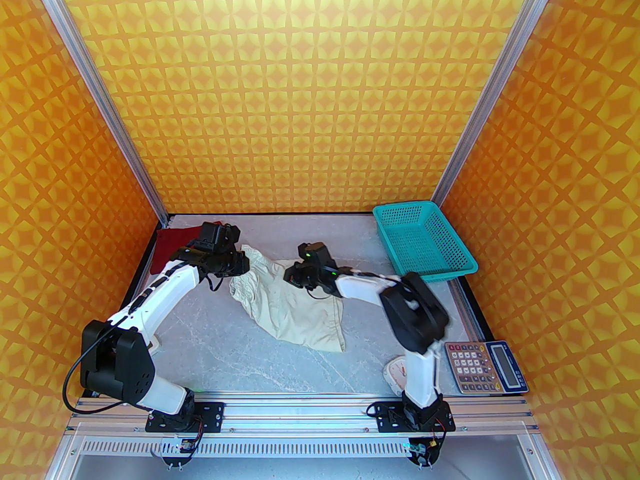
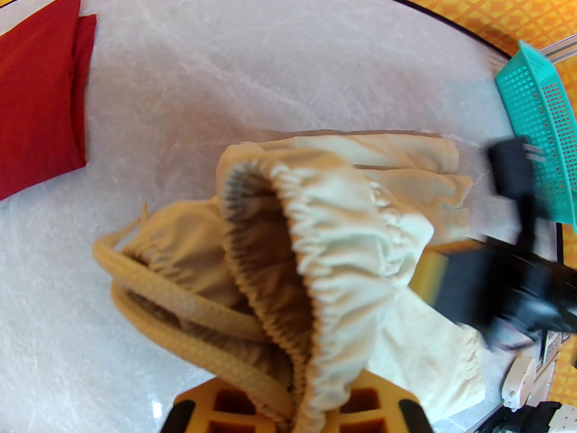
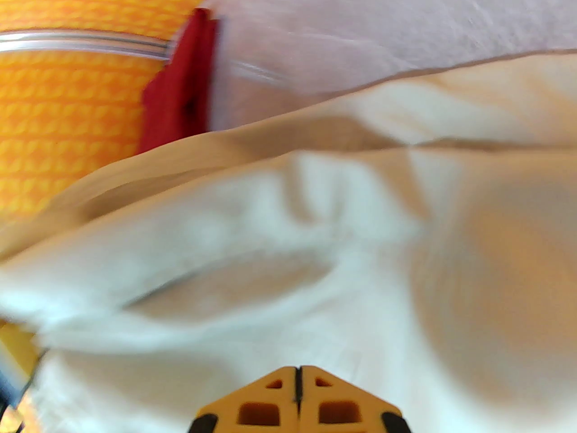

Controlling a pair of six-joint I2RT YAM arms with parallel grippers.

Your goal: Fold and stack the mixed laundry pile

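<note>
Two garments | left gripper (image 1: 243,263) pinches shorts (image 1: 290,313) | right gripper (image 3: 297,370) pressed together | basket (image 1: 402,206), calculator (image 1: 482,368) right | shirt (image 1: 167,248) far-left

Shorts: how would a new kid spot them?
Look at the grey table between the orange walls. In its middle are the shorts. They are cream with a gathered waistband, unlike the red shirt or teal basket.

Orange patterned walls (image 1: 320,93) enclose a grey marbled tabletop (image 1: 240,338).
</note>
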